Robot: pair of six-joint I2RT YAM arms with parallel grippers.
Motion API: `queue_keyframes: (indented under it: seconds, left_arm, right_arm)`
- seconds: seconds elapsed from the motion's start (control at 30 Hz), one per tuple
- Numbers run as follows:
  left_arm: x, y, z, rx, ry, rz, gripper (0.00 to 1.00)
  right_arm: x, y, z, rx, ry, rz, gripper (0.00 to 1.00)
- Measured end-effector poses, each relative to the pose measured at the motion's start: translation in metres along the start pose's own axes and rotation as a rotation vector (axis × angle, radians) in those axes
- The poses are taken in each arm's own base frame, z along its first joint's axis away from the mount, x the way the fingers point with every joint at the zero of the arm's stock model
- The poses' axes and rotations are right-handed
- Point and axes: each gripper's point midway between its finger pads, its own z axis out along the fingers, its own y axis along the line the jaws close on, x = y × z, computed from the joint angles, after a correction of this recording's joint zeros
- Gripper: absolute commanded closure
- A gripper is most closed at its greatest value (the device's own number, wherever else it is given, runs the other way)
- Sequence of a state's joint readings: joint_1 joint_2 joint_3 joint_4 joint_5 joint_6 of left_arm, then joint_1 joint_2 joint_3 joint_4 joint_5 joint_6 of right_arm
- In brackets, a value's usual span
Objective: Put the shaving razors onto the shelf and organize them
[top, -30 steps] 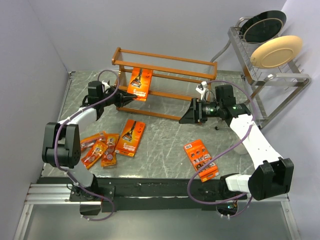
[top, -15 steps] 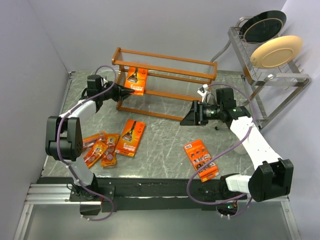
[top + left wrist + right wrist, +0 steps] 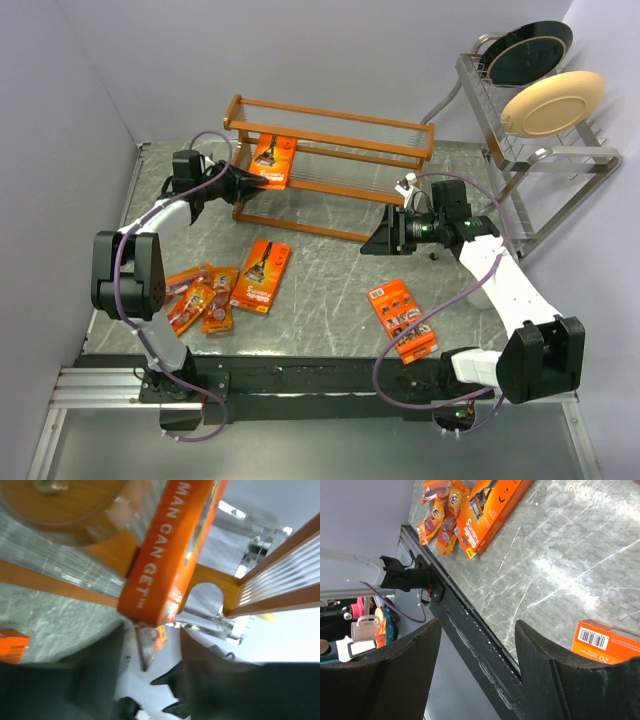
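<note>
Razor pack (image 3: 272, 160) on the shelf (image 3: 300, 223) — left jaws parted at its edge.

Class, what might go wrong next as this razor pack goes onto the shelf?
1. The razor pack is tilted at the shelf's left end, only its lower edge by the left gripper; it may topple off.
2. The small packs overlap, so one grasp may drag several.

Left arm (image 3: 165, 215) stretched forward; right arm (image 3: 500, 272) bent, right claw (image 3: 372, 240) agape.
</note>
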State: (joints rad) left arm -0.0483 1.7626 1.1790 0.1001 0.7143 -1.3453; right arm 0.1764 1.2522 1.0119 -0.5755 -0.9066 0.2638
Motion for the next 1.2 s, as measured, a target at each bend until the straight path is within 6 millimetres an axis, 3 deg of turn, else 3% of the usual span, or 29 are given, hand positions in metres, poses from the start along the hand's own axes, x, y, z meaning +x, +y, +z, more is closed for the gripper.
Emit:
queue_keyframes:
  seconds: [0.03, 0.1, 0.3, 0.47, 0.57, 0.67, 0.87, 1.03, 1.2]
  left_arm:
    - [-0.001, 0.004, -0.001, -0.005, -0.002, -0.004, 0.27]
    - [-0.004, 0.011, -0.003, -0.019, -0.011, -0.014, 0.01]
    - [-0.009, 0.019, -0.031, -0.015, -0.058, 0.066, 0.01]
    - [0.027, 0.017, -0.084, -0.035, -0.075, 0.256, 0.01]
    - [0.053, 0.039, -0.109, -0.090, -0.085, 0.361, 0.01]
    - [0.063, 0.078, -0.117, -0.190, -0.087, 0.402, 0.01]
    - [0.067, 0.175, -0.110, -0.431, -0.043, 0.343, 0.02]
    - [0.070, 0.194, -0.090, -0.483, 0.014, 0.393, 0.06]
    - [0.066, 0.199, -0.077, -0.506, 0.032, 0.439, 0.11]
  right_arm:
    - [0.000, 0.000, 0.000, 0.000, -0.001, 0.000, 0.34]
    - [-0.001, 0.000, 0.000, 0.000, -0.003, -0.001, 0.35]
    - [-0.001, 0.001, -0.003, -0.007, -0.011, -0.011, 0.33]
    - [0.003, 0.006, -0.007, -0.012, -0.033, -0.049, 0.32]
    - [0.013, 0.001, -0.001, -0.005, -0.047, -0.051, 0.31]
    - [0.033, 0.001, 0.023, -0.007, -0.004, -0.037, 0.31]
    - [0.067, 0.025, 0.096, -0.045, 0.063, -0.039, 0.31]
    - [0.075, 0.013, 0.156, 0.020, 0.071, 0.078, 0.32]
    - [0.065, -0.009, 0.205, 0.105, 0.036, 0.197, 0.33]
